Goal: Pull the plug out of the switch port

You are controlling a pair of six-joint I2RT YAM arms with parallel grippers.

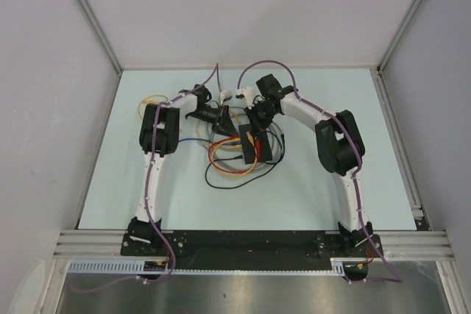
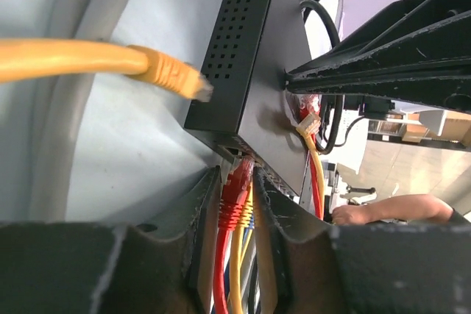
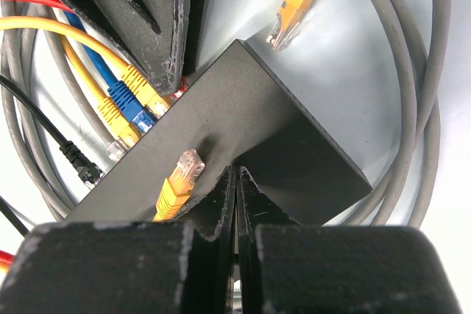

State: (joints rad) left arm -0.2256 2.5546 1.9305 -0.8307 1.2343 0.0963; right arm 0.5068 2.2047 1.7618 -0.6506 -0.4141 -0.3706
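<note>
Jaws of the left gripper stand apart, flanking a red plastic plug at the socket edge of the flat black rectangular switch; the right gripper has its jaws pressed together at the switch's top face.

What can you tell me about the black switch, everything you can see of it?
The switch is a flat, matte black rectangular box, seemingly metal, one side perforated with holes. It lies among cables on the table. A red plug, a blue plug and yellow plugs sit in its port edge. A loose yellow plug lies on top, where the shut right gripper touches it.
</note>
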